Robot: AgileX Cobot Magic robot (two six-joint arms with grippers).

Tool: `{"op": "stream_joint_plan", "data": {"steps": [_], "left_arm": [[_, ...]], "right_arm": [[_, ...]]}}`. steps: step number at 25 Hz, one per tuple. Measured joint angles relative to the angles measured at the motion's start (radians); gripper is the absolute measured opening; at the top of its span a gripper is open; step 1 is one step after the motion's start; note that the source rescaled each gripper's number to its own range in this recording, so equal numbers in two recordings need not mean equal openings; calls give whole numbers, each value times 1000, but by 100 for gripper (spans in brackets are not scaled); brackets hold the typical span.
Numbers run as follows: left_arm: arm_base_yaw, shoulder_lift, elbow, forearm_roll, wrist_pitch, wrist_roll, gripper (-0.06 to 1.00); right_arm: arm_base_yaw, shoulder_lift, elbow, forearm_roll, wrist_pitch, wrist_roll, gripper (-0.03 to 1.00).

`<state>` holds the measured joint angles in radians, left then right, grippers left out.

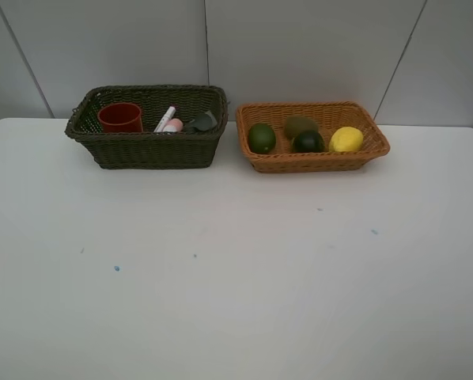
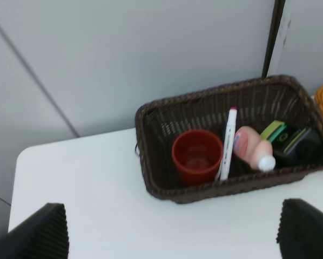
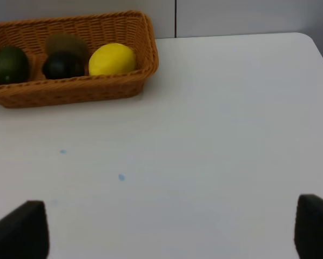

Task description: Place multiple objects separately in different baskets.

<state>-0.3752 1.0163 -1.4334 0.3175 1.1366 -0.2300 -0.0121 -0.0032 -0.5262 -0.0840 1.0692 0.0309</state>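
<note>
The dark olive-brown basket (image 1: 149,150) stands at the back left. It holds the red cup (image 1: 120,117), the white pink-tipped marker (image 1: 165,119), the pink bottle (image 1: 173,125) and the dark grey-green bottle (image 1: 202,122). The orange-tan basket (image 1: 315,161) to its right holds two dark green fruits (image 1: 261,138) (image 1: 308,142), the kiwi (image 1: 300,125) and the lemon (image 1: 346,139). My left gripper (image 2: 172,237) is open and empty, hovering in front of the dark basket (image 2: 226,189). My right gripper (image 3: 167,229) is open and empty, well in front of the orange basket (image 3: 69,91). Neither gripper shows in the exterior high view.
The white table (image 1: 236,261) bears a few small blue specks (image 1: 116,268). A grey panelled wall (image 1: 300,47) rises right behind both baskets. The table's left back corner (image 2: 26,156) shows in the left wrist view, its right back corner (image 3: 307,40) in the right wrist view.
</note>
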Motion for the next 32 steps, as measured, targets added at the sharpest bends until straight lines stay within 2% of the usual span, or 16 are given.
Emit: {"op": "stream_joint_plan", "data": {"steps": [8,11,17,22,28,32], "left_arm": [[22,-480,325,15,14,-22,100],[73,-641,436,8,21,-23,100],[188,-888,602,-81,43,-19,100],[247,-1011,742,-143,44,-19,100],[263,-1024,903,-228,-10,-19,100],[263,-1024,927,-239,-54,-19,100]], "right_arm": [[0,0,0,0,0,0,99],[0,0,0,0,0,0,99],[0,0,0,0,0,0,99],[0,0,0,0,0,0,99],[0,0,0,0,0,0,99],[0,0,0,0,0,0,99]]}}
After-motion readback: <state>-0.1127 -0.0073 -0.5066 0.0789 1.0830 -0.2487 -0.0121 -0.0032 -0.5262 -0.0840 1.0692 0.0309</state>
